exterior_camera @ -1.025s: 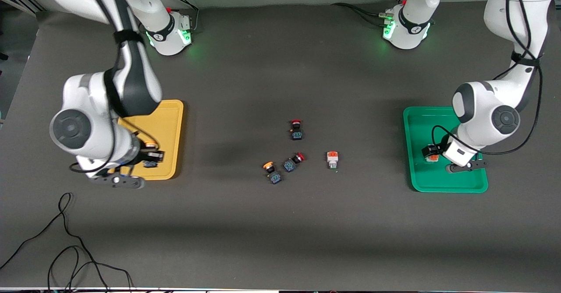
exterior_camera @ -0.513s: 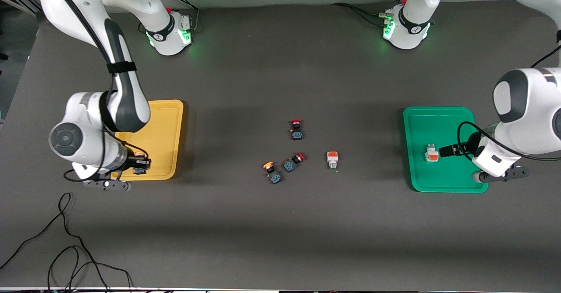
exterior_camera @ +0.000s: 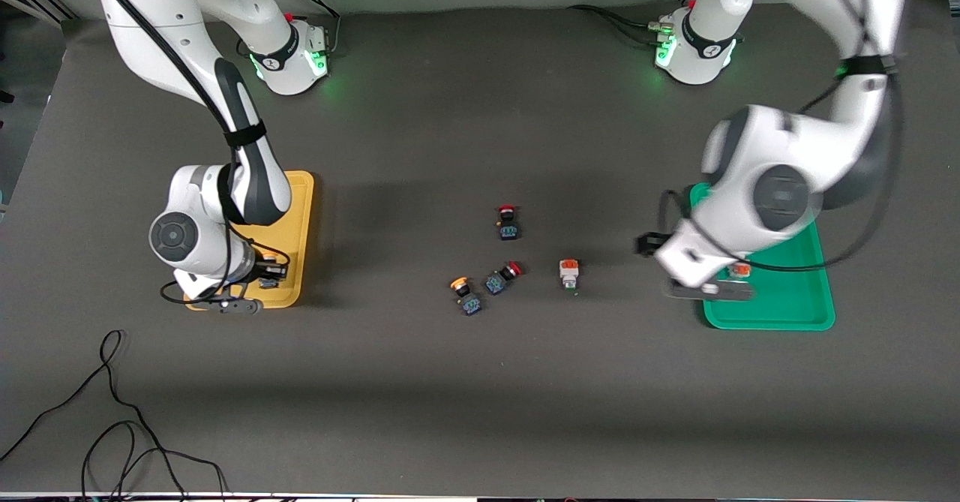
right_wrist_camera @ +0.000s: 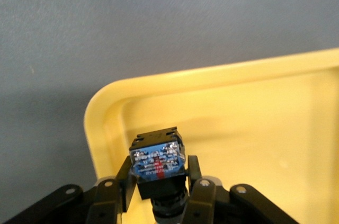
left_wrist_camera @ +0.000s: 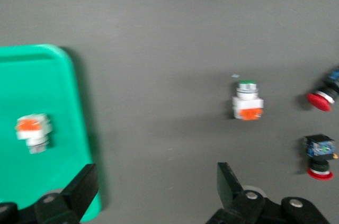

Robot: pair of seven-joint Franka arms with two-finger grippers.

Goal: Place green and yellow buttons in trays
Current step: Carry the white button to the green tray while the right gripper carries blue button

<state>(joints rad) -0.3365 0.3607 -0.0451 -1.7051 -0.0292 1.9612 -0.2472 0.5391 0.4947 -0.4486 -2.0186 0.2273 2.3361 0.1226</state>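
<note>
My right gripper point(exterior_camera: 267, 272) point(right_wrist_camera: 159, 175) is shut on a black-and-blue button point(right_wrist_camera: 158, 163) just above the yellow tray point(exterior_camera: 297, 209) point(right_wrist_camera: 254, 107), by the tray's corner nearest the front camera. My left gripper point(exterior_camera: 651, 245) point(left_wrist_camera: 156, 181) hangs open and empty over the table, just off the green tray's point(exterior_camera: 795, 303) point(left_wrist_camera: 50, 75) edge toward the middle. One white-and-orange button point(exterior_camera: 739, 270) point(left_wrist_camera: 33, 128) lies in the green tray. Another white-and-orange button point(exterior_camera: 569, 272) point(left_wrist_camera: 247, 102) and a yellow-capped button point(exterior_camera: 465, 295) lie mid-table.
Two red-capped black-and-blue switches point(exterior_camera: 508, 223) point(exterior_camera: 502, 277) lie among the mid-table buttons. A loose black cable point(exterior_camera: 112, 412) curls on the table near the front camera at the right arm's end.
My left gripper opened, left the white-and-orange button in the green tray, then swung toward the table's middle. My right gripper shifted over the yellow tray's near corner, still gripping its button.
</note>
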